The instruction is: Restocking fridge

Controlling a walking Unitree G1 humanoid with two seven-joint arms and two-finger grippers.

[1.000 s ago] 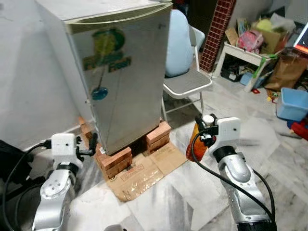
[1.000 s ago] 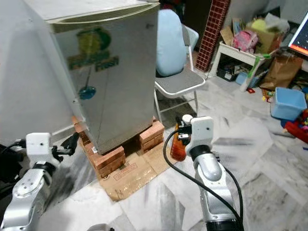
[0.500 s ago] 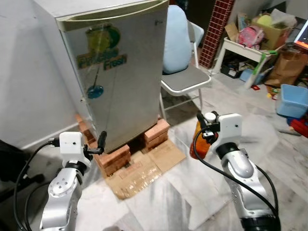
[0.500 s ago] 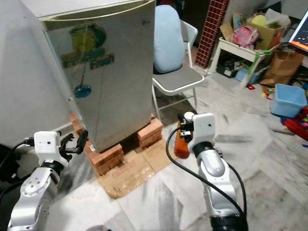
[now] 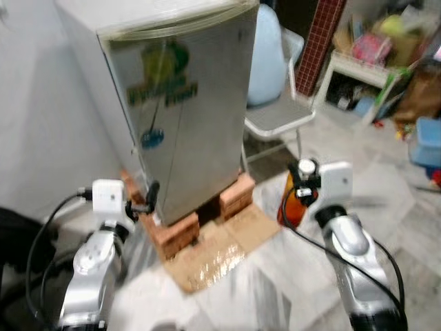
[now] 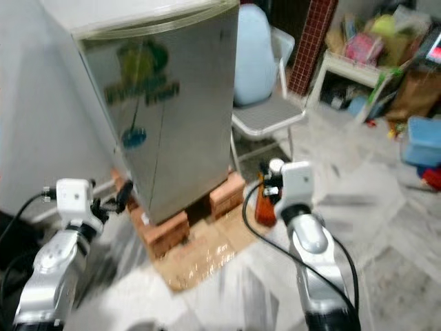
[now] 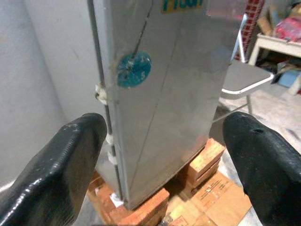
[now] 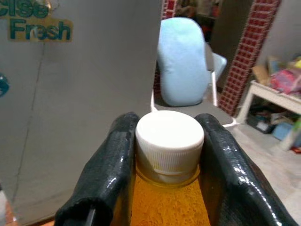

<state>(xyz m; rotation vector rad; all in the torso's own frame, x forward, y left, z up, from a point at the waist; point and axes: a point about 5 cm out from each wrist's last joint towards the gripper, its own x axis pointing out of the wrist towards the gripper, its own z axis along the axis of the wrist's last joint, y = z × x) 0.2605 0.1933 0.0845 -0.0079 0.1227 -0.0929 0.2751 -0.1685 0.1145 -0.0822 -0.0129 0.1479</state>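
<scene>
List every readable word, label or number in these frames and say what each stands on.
"Fresh": green letters on the fridge door sticker.
Word above it: cut off, unreadable.
Round blue sticker: digits, too blurred.
Cardboard under the bricks: print too small.

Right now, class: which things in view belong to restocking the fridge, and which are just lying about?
Belong to the job:
fridge, door shut
orange bottle, white cap, held in right gripper
left gripper, open, facing the fridge

Just lying about:
white chair
blue bin
cardboard sheet on the floor
</scene>
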